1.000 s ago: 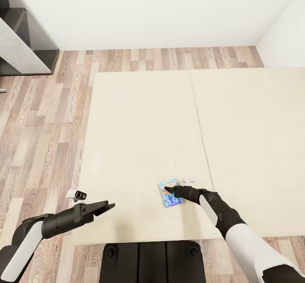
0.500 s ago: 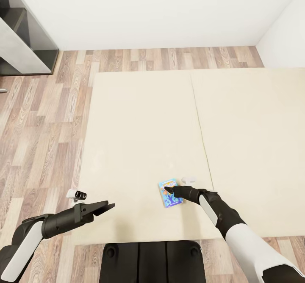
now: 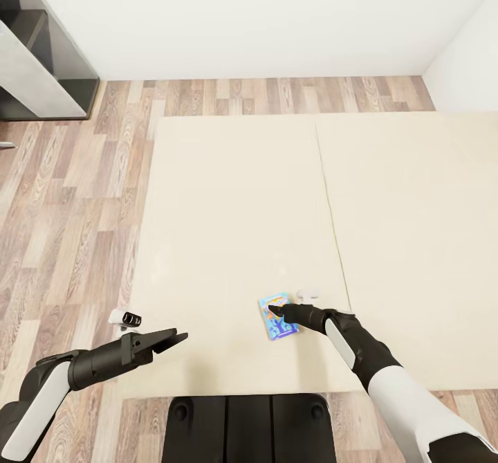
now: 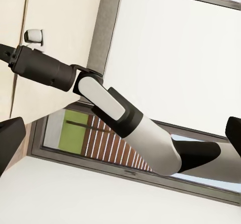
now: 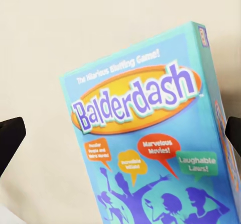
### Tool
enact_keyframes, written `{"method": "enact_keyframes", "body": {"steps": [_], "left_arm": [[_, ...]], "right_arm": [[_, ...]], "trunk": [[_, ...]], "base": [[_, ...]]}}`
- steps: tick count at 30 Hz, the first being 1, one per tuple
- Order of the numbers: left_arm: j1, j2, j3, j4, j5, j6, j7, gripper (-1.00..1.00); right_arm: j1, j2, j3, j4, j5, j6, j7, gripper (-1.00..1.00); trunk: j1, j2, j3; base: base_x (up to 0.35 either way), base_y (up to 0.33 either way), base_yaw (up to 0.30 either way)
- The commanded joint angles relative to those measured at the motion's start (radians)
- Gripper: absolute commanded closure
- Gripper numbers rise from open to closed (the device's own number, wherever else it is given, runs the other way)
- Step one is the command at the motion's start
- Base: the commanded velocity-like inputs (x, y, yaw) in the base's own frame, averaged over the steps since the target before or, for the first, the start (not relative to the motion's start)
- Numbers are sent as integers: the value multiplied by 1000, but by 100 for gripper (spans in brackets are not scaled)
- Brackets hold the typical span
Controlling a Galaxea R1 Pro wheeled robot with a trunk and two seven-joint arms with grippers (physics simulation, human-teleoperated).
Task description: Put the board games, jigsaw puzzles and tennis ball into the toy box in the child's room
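Observation:
A small blue board game (image 3: 279,319) titled "Balderdash" (image 5: 145,133) lies flat near the front edge of the beige bed (image 3: 228,207). My right gripper (image 3: 276,312) hovers right over it. In the right wrist view the right gripper (image 5: 120,138) is open, with one dark fingertip past each side of the box and no contact visible. My left gripper (image 3: 176,340) hangs open over the bed's front left corner, well to the left of the game. The left wrist view shows the left gripper (image 4: 120,143) with its tips wide apart, looking across at my right arm (image 4: 125,118).
Wood-plank floor (image 3: 69,207) runs along the bed's left and far sides. A dark-grey shelf unit (image 3: 41,68) stands at the far left against the white wall. My dark base (image 3: 249,421) sits at the bed's front edge.
My body has shifted slightly, so the view of the room and bed has slid a little. Neither arm nor the blue game has moved in the picture.

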Motion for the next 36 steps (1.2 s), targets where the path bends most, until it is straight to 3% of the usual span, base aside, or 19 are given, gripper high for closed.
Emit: {"method": "enact_keyframes", "body": {"steps": [1,36], "left_arm": [[0,0,0,0,1,5,-2,-100],[0,0,0,0,1,5,-2,-100]], "right_arm": [[0,-1,4,-1,-8,5,-1,-100],[0,-1,4,-1,-8,5,-1,-100]], "trunk": [[1,-1,-1],[1,-1,-1]], "base": [[0,0,7],[0,24,19]]}}
